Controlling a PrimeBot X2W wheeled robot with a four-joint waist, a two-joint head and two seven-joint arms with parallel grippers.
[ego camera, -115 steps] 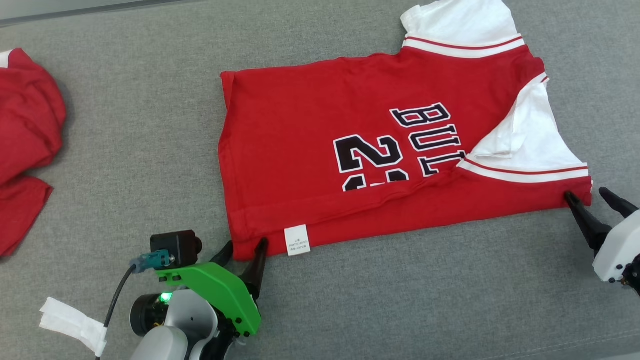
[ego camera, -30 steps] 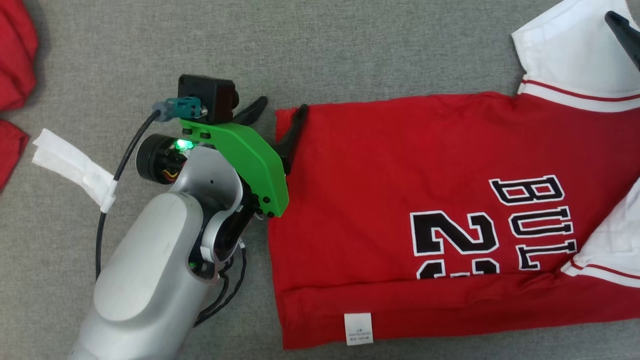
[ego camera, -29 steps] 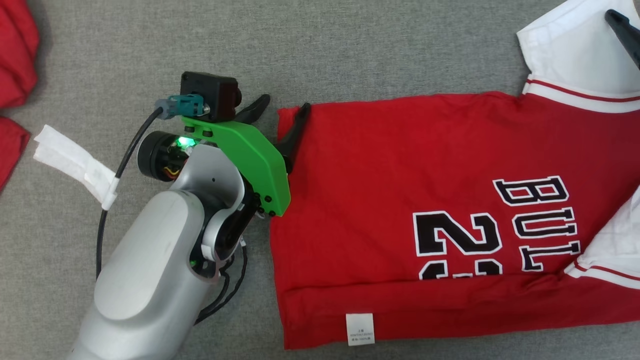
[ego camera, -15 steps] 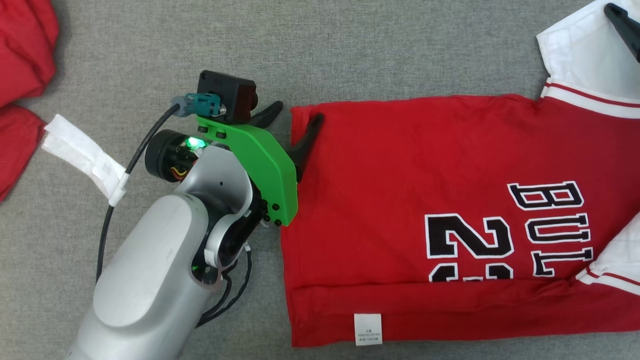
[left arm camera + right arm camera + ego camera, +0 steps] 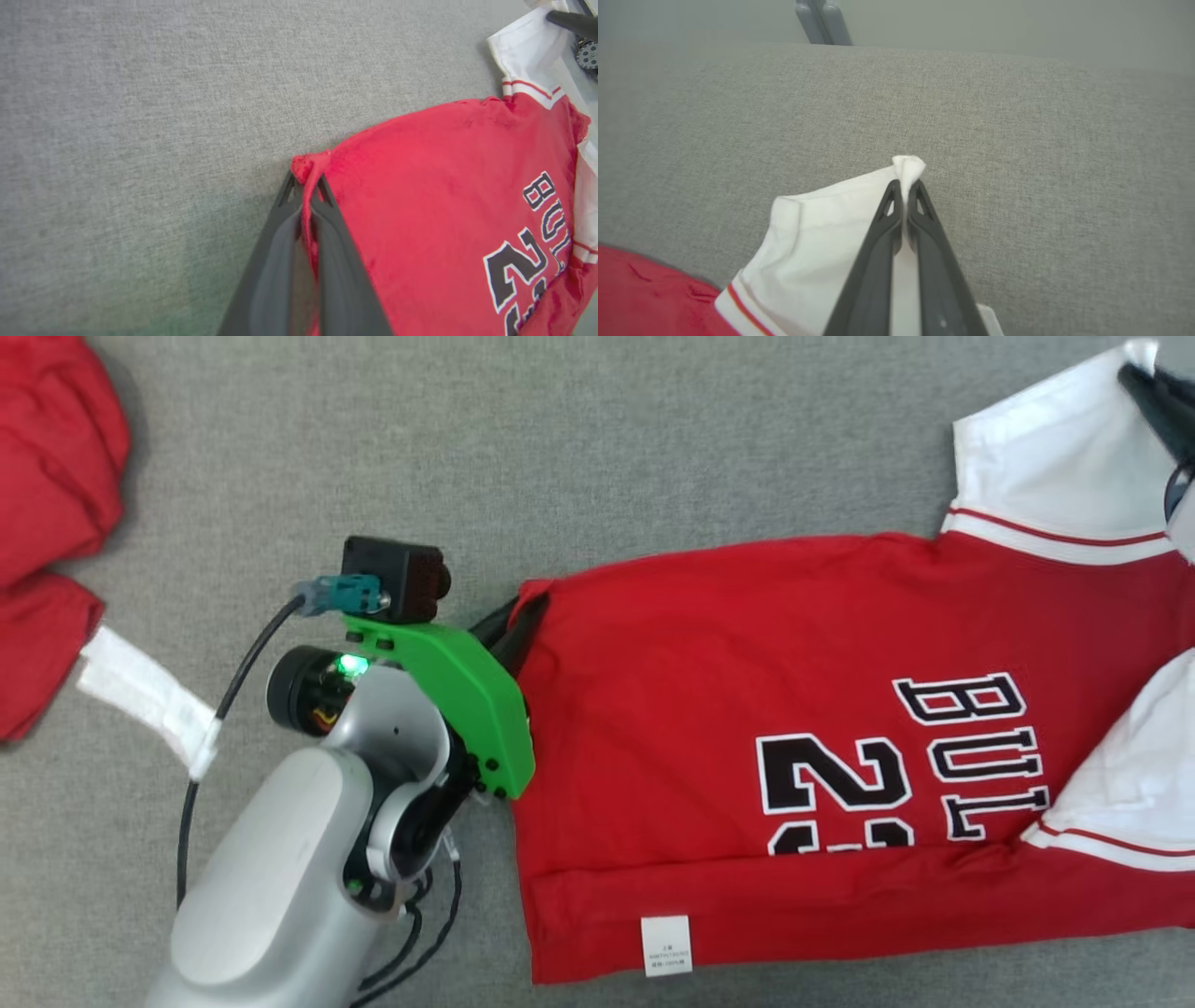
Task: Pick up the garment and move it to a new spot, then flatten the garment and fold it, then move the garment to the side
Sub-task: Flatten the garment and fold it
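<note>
The garment (image 5: 747,709) is a red jersey with white sleeves and black lettering, lying partly folded on the grey surface. My left gripper (image 5: 518,607) is shut on its far left red corner (image 5: 306,172), the cloth pinched between the fingers (image 5: 280,224). My right gripper (image 5: 1144,378) at the top right edge is shut on the tip of the white sleeve (image 5: 908,170), which bunches just past the fingertips. The garment's near edge is folded over, with a white label (image 5: 666,945) showing.
Another red garment (image 5: 47,504) lies crumpled at the far left. A white tag (image 5: 140,695) hangs on my left arm's cable. The grey padded surface (image 5: 653,429) stretches beyond the jersey, with its far edge (image 5: 1017,56) in the right wrist view.
My left gripper has shut on the jersey's far left corner, which it straddled open before. The right gripper now pinches the sleeve tip. The head camera has shifted slightly.
</note>
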